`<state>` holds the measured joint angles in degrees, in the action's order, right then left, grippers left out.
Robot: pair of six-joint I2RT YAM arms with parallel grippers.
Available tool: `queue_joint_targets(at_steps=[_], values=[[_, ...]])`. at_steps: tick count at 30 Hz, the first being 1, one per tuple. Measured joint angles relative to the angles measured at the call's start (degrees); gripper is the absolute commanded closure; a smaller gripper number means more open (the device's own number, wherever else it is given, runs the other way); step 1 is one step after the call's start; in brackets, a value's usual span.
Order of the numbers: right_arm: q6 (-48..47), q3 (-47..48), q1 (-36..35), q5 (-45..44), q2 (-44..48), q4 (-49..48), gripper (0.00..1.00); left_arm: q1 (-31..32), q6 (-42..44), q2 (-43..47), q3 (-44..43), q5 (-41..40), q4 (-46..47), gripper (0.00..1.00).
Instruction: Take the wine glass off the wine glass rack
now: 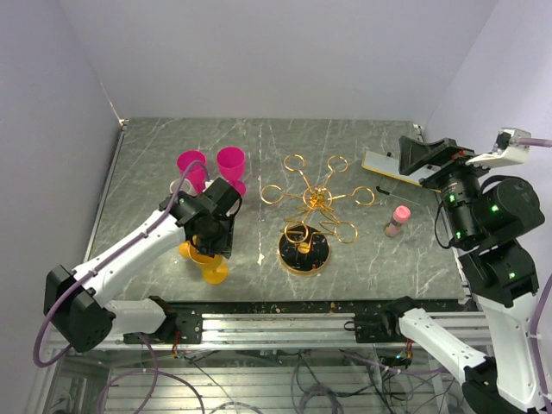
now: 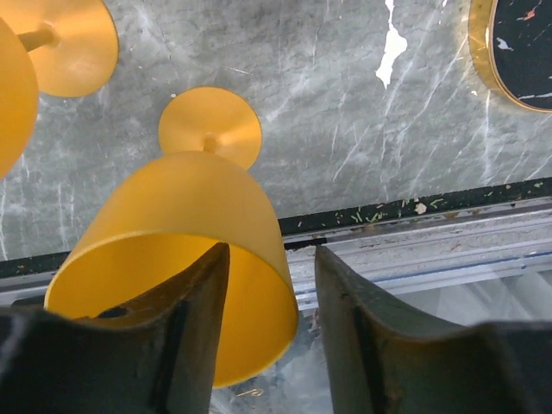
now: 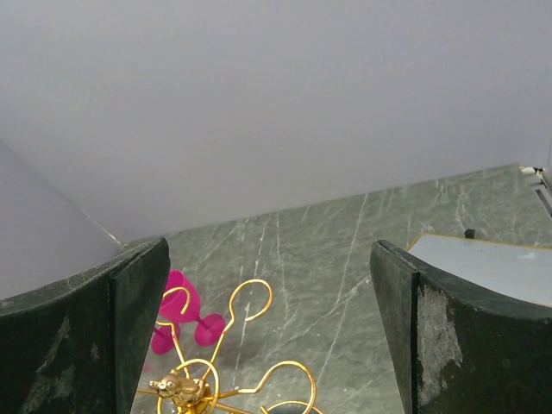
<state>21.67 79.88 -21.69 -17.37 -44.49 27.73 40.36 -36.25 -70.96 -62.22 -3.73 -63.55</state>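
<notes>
The gold wire wine glass rack (image 1: 316, 201) stands mid-table on its round dark base (image 1: 304, 252); its loop arms hold nothing. An orange wine glass (image 2: 190, 224) stands upright on the table under my left gripper (image 2: 272, 259), near the front edge. The left finger is inside the bowl and the right finger outside, with the rim wall between the open jaws. In the top view this gripper (image 1: 211, 235) hides most of that glass. A second orange glass (image 2: 65, 43) stands beside it. My right gripper (image 1: 412, 159) is open and empty, raised at the right, facing the rack (image 3: 250, 297).
Two pink wine glasses (image 1: 211, 166) stand at the back left and also show in the right wrist view (image 3: 181, 302). A small pink bottle (image 1: 397, 220) and a white board (image 1: 384, 166) are right of the rack. The table's front rail (image 2: 414, 241) is close to the orange glass.
</notes>
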Motion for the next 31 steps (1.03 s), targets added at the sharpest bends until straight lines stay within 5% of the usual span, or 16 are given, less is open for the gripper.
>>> queue_joint_targets(at_steps=[7,18,31], values=[[-1.5,0.8,0.0,1.1,1.0,1.3,0.00,0.0,0.0,6.9,-8.2,-1.9,-1.8,0.09],[-5.7,1.3,0.0,4.3,5.7,1.7,0.00,0.0,6.6,21.3,-24.1,-12.6,5.8,0.06],[-6.1,4.7,0.0,5.4,9.9,1.0,0.00,0.0,17.1,31.3,-25.5,-14.1,26.0,0.07]])
